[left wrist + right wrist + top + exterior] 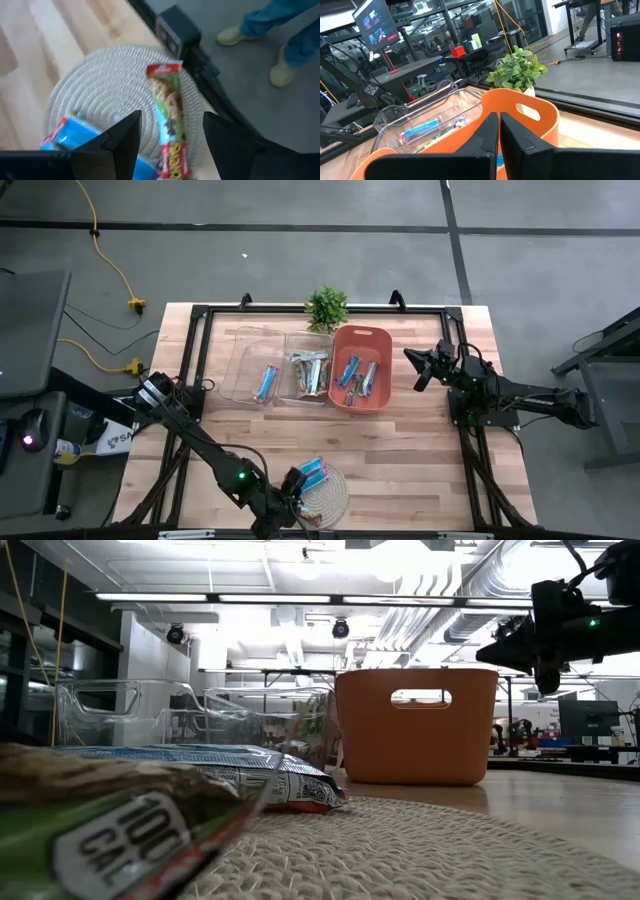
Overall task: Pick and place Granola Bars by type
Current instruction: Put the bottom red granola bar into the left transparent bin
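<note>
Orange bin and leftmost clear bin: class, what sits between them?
In the high view, a second clear bin holding granola bars stands between the orange bin and the leftmost clear bin.

A lab: exposed ceiling ducts (470, 600), monitors (374, 22), workbenches (415, 70).
</note>
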{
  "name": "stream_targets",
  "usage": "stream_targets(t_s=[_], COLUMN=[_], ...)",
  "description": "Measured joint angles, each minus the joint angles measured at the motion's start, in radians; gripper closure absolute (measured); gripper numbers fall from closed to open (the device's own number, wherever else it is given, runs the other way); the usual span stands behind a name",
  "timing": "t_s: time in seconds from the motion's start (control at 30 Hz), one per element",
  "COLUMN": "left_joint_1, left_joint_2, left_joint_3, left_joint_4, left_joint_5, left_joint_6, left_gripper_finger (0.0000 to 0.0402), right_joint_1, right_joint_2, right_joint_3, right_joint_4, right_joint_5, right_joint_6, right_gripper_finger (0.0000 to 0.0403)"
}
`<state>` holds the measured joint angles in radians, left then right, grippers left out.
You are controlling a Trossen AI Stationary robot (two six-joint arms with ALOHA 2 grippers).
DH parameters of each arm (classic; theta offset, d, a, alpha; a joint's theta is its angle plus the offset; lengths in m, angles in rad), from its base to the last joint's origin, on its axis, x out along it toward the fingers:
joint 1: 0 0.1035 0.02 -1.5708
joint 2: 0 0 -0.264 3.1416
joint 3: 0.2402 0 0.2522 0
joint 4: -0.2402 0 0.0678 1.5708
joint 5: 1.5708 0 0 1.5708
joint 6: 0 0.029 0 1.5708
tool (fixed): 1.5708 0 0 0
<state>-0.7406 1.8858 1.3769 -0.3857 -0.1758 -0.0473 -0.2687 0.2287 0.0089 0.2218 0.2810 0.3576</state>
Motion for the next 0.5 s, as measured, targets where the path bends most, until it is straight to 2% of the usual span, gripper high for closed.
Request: stream_targets(t_s=[0.3, 0.5], left_joint_1=[0.001, 0.001], left_joint_2=[0.002, 0.072], left_joint_3=[0.0, 0.0], left_joint_4=[0.04, 0.088], left_joint_5=[0.007, 0.067], left_joint_6=[0.021, 0.017], left_gripper_finger=[0.0194, 0.0179], right_joint_1=[0.0, 0.0], right_joint_2=[0.0, 0.0], right_joint_3=[0.0, 0.0], right_joint_4=[0.0, 0.0], right_joint_5=[0.0, 0.0], right_joint_6=[0.0, 0.0], right_gripper_finger=[0.0402, 0.0402])
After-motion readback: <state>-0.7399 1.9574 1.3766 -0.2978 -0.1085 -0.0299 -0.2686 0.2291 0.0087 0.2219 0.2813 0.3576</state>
